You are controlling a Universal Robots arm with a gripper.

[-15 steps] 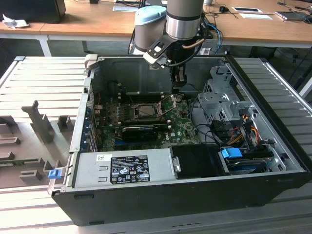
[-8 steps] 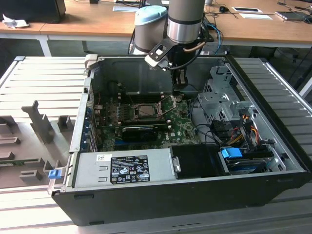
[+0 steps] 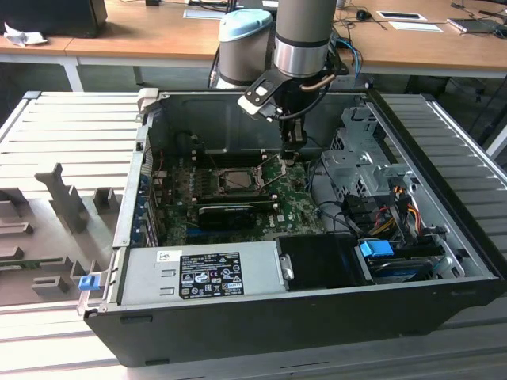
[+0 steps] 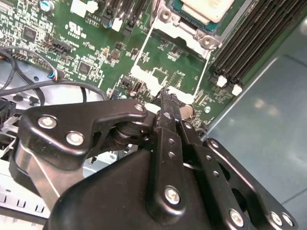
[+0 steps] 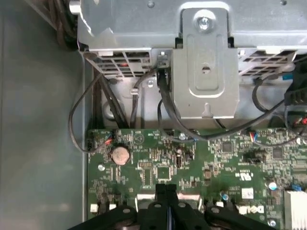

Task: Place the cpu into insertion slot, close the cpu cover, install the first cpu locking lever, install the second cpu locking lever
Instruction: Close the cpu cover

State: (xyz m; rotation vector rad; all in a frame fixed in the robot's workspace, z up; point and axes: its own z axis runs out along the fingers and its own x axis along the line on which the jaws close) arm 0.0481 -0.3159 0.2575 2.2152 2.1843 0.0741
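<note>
Gripper (image 3: 292,161) fingers (image 4: 168,120) were pressed together with nothing seen between them. The arm held them low inside the open case (image 3: 277,317), their tips just above the green board (image 3: 295,202) and just beside the slot (image 3: 217,182), on the exterior view's right of it.

The cpu (image 4: 206,8) lay in the slot with its pale face up, edged by a silvery frame (image 4: 165,17) (whether that frame was the cover lowered could not be told). In the second wrist view the closed black tips hung at the pale metal bar joining the ends of two thin rods that reach out from the slot, with rows of black memory sockets (image 4: 249,43) running alongside.

The first wrist view looked past the fingertips (image 5: 158,196) across the board to a round coin battery (image 5: 120,154). A grey metal drive cage (image 5: 206,72) stood beyond the board's edge, and black cables (image 5: 163,105) ran from the cage down to the board.

In the exterior view a long black card (image 3: 226,214) sat on the board on the near side of the slot, and a grey power supply (image 3: 198,273) ran along the case's near wall. A blue tab (image 3: 376,248) showed among the drives at the exterior view's right. The case lay on its side on a ribbed grey table (image 3: 71,127), with wooden desks (image 3: 142,36) behind.
</note>
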